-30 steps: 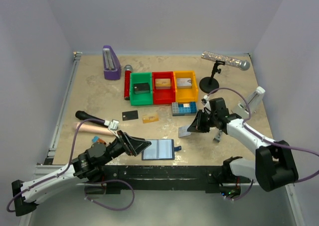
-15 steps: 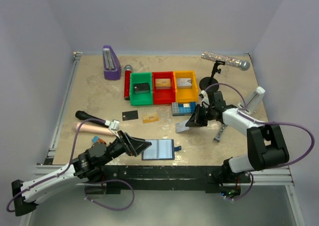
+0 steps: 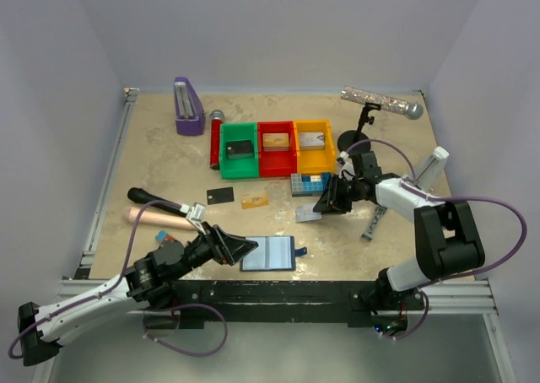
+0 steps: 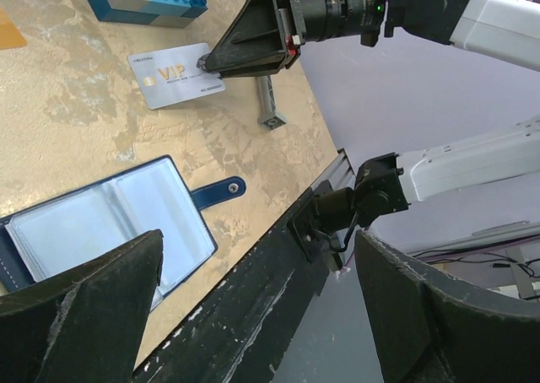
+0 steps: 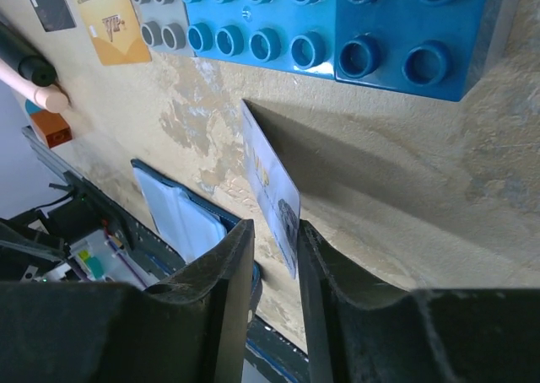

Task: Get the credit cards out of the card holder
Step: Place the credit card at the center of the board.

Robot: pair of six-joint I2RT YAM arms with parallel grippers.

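The worktop (image 3: 169, 159) is shared by both arms, which are bolted at its near edge. The card holder (image 3: 268, 253) is spread open and flat at that near edge, a little left of centre, with its snap tab pointing right. Laid so, its pale pockets are offered upward to either arm. No cards are seen in them.

Further in, a black card (image 3: 220, 195) and a gold-tan card (image 3: 254, 200) are laid side by side, left of the blue studded plate (image 3: 310, 184). A silvery card (image 4: 173, 75) is placed just before the plate's near side, presumably so that each card lies apart and away from the holder.

The left end effector (image 3: 240, 248) is held wide open and empty just beside the holder's left edge, judged ready to steady it. The right end effector (image 3: 323, 207) is lowered to the silvery card's right end. Its fingers (image 5: 224, 273) are parted only narrowly, with the card's edge between them. A gap is seen beside the card, so it is judged loose rather than pinched.
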